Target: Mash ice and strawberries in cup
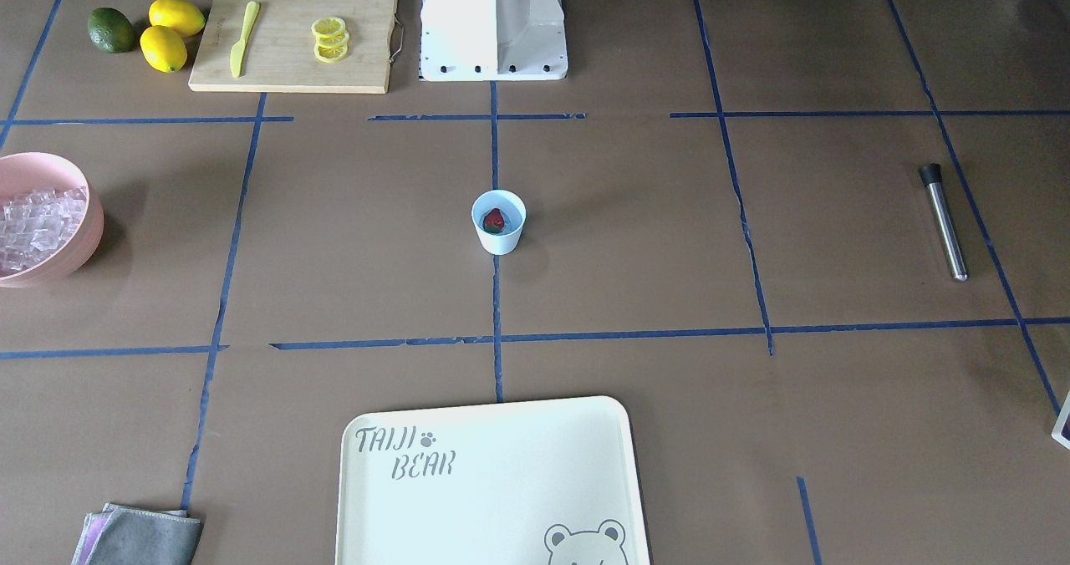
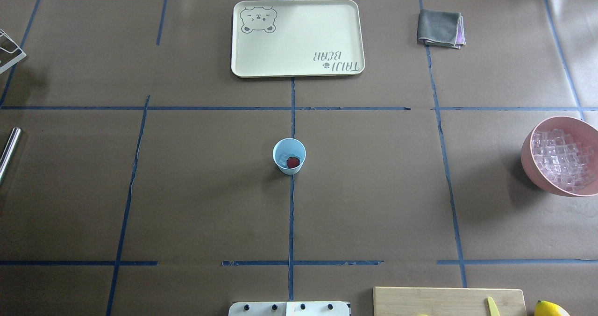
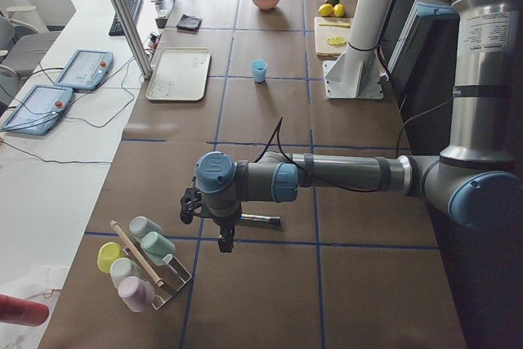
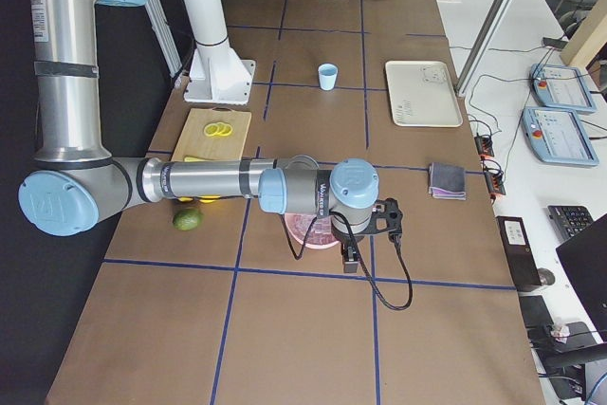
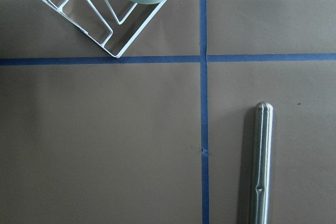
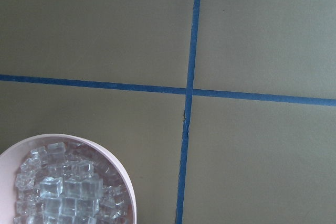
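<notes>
The light-blue cup stands upright at the table's centre. Inside it lie a red strawberry and a little clear ice. More ice cubes fill a pink bowl. Only the side views show the arms. My left gripper hangs over a steel rod, far from the cup. My right gripper hovers by the pink bowl. Whether either gripper is open or shut, I cannot tell.
A cream tray and a folded grey cloth lie on the far side. A cutting board carries lemon slices and a yellow knife, with lemons beside it. A wire rack of cups stands near the left gripper.
</notes>
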Available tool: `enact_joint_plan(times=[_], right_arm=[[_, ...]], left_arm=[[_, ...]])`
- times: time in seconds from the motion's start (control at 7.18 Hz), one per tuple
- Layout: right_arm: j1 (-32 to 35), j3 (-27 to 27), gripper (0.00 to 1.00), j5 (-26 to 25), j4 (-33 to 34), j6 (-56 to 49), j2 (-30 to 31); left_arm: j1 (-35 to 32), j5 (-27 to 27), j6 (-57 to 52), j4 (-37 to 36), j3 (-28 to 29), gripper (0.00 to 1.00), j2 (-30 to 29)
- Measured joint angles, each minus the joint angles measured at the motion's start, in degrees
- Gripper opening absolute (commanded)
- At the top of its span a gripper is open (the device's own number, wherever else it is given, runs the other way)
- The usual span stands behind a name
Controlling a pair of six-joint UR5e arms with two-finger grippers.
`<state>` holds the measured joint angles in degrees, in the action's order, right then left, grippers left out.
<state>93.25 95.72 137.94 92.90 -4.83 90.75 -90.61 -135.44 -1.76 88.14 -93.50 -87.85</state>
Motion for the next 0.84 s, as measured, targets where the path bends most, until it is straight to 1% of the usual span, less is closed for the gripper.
enact_joint_plan(times=[0.84], right_arm=[[0.00, -0.73, 0.99, -0.04, 0.09, -0.05, 0.75]], left_arm=[[-0.09, 0.00, 0.00, 0.10, -0.07, 1.00, 0.06]])
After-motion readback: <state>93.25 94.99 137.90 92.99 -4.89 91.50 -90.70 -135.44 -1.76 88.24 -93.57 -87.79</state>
